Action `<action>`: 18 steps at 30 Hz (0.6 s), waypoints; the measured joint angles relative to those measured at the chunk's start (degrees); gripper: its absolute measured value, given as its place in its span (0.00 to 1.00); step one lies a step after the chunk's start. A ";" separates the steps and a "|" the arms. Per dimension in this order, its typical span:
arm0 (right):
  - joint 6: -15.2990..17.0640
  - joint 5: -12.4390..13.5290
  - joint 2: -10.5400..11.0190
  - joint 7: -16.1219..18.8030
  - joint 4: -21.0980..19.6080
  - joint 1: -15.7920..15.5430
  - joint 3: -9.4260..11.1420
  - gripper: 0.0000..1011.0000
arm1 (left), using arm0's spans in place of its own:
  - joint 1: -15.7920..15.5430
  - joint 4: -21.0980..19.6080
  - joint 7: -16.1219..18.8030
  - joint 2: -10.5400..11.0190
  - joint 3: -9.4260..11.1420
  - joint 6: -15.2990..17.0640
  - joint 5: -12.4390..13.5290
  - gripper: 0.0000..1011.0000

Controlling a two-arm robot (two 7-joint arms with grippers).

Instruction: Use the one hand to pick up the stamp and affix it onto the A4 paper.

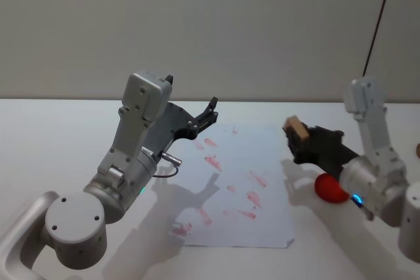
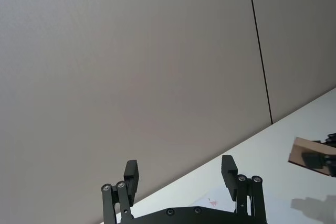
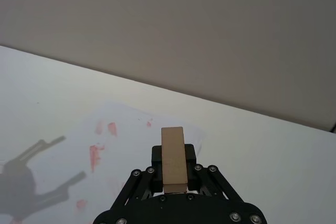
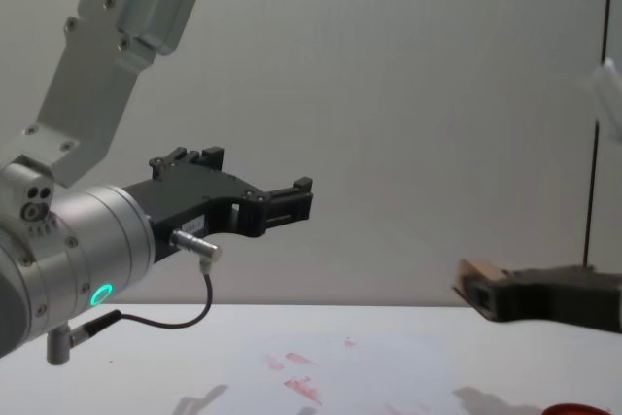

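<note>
**Stamp held in right gripper, clear of the sheet**

1. Right gripper (image 1: 299,140): on the arm with the blue ring (image 1: 356,199), reaching in from the right side of the table (image 1: 52,136). Its two black fingers (image 3: 190,153) are pressed against the opposite sides of the stamp (image 3: 173,156), pinching it between them.

2. Stamp: a light-brown wooden block, seated between the fingertips with one end projecting forward past them. In the chest view it is carried off the tabletop, with open space beneath it. It touches neither table nor sheet.

3. A4 paper (image 1: 272,162): lies flat on the white table between the two arms and bears a scatter of red-pink marks. In the head view the stamp sits just beside the sheet's far right corner, outside its right edge rather than over it.

4. Left gripper (image 1: 211,111): on the arm with the green ring (image 4: 100,293), raised above the far left part of the sheet. Its fingers are spread wide apart with nothing between them. It is well apart from the stamp.

5. Other items: a red rounded object (image 1: 330,188) rests on the table to the right of the sheet, beneath the right arm.
</note>
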 joint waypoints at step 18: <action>4.10 -7.12 -5.31 7.27 8.97 6.66 -4.36 0.22 | 0.00 0.00 0.00 0.00 0.00 0.00 0.00 0.99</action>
